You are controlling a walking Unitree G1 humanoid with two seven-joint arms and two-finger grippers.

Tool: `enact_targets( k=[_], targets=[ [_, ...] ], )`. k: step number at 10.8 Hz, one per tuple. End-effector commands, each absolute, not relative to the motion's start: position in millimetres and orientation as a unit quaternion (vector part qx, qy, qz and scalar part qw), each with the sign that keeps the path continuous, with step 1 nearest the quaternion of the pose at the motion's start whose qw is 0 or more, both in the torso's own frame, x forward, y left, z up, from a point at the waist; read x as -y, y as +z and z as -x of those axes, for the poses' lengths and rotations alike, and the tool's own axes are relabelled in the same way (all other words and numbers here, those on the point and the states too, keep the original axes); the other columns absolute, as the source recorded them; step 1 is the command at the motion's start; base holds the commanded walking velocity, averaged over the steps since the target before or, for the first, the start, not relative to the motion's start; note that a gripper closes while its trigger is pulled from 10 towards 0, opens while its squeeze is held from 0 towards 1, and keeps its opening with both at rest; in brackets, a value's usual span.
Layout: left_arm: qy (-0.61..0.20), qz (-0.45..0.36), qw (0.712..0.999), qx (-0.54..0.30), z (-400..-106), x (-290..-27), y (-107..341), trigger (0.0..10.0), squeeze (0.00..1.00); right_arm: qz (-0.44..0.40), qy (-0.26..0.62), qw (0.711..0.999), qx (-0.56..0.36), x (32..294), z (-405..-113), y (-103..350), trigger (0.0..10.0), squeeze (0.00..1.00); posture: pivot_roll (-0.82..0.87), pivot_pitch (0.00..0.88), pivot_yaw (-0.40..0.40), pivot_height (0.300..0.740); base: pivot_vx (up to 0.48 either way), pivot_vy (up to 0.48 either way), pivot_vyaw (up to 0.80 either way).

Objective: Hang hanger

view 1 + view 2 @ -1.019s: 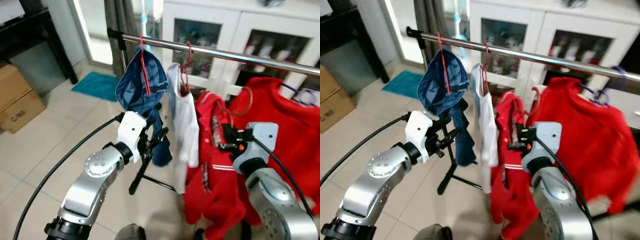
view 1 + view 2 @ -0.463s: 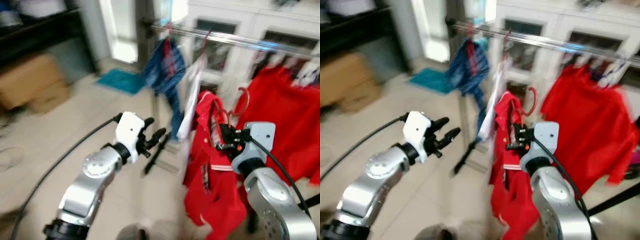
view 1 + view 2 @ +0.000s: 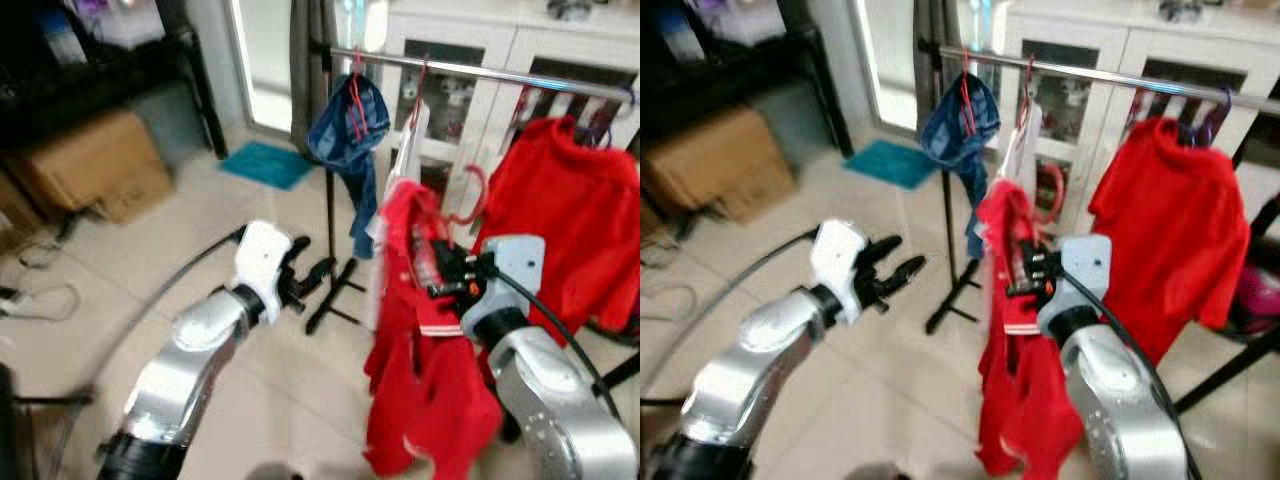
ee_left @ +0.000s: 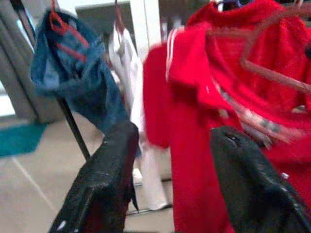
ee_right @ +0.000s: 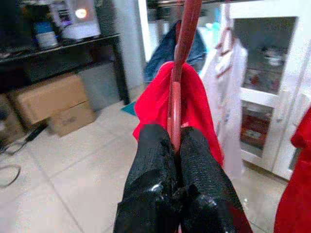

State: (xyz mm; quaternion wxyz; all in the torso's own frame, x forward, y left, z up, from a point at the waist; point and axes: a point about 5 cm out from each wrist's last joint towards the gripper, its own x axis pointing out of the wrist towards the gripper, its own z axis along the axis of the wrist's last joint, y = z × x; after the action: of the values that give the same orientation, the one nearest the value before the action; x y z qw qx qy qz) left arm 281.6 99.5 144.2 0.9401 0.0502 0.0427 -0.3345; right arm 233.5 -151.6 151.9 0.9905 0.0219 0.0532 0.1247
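My right gripper (image 3: 440, 276) is shut on a red hanger (image 5: 178, 73), with both pads clamped on its stem. A red garment (image 3: 420, 380) hangs from that hanger, whose hook (image 3: 470, 195) sits well below the steel rail (image 3: 480, 72). The garment droops in front of my right arm. On the rail hang a blue garment (image 3: 350, 125), a white one (image 3: 405, 160) and a red shirt (image 3: 565, 220). My left gripper (image 3: 305, 275) is open and holds nothing, out to the left of the red garment above the floor.
The rack's black stand (image 3: 330, 290) spreads its feet on the tiled floor ahead. A white glass-door cabinet (image 3: 1090, 90) stands behind the rail. Cardboard boxes (image 3: 90, 165) and a black shelf (image 3: 120, 80) are at the left, with a teal mat (image 3: 265, 165) and loose cables (image 3: 30, 295) on the floor.
The whole picture has shifted and the rack looks farther off, so the camera moved. My right gripper keeps its hold on the hanger, and the left stays open.
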Motion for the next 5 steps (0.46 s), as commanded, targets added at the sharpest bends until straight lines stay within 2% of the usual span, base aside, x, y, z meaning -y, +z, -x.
enact_targets(
  k=[1,2,3,4,5],
  targets=[
    [-0.315,-0.066,0.946,-0.041,-288.9,-103.0,144.2,10.0,1.0,-0.028,0.167,0.985,-0.008,141.3,-235.0,169.9,0.0,0.0,0.01,0.0,0.053,0.74,0.0,0.0,0.0],
    [-0.298,-0.07,0.951,-0.03,-302.9,-100.2,149.7,10.0,1.0,-0.03,0.206,0.978,0.001,133.9,-234.0,175.4,0.0,0.0,0.01,0.0,0.053,0.74,0.0,0.0,0.0],
    [-0.296,-0.07,0.952,-0.023,-310.9,-97.1,153.6,10.0,0.62,-0.028,0.223,0.974,0.005,130.7,-233.6,177.9,0.0,0.0,0.01,0.0,0.049,0.74,0.0,0.0,0.0],
    [-0.306,-0.067,0.95,-0.019,-317.3,-92.6,156.4,10.0,0.08,-0.03,0.231,0.973,0.008,128.9,-233.3,179.4,0.0,0.0,0.0,0.0,0.051,0.74,0.0,0.0,0.0],
    [-0.313,-0.075,0.947,-0.019,-326.3,-89.2,156.6,10.0,0.0,-0.033,0.248,0.968,0.015,125.6,-231.8,182.5,0.0,0.0,0.0,0.0,0.055,0.74,0.0,0.0,0.0]
  ],
)
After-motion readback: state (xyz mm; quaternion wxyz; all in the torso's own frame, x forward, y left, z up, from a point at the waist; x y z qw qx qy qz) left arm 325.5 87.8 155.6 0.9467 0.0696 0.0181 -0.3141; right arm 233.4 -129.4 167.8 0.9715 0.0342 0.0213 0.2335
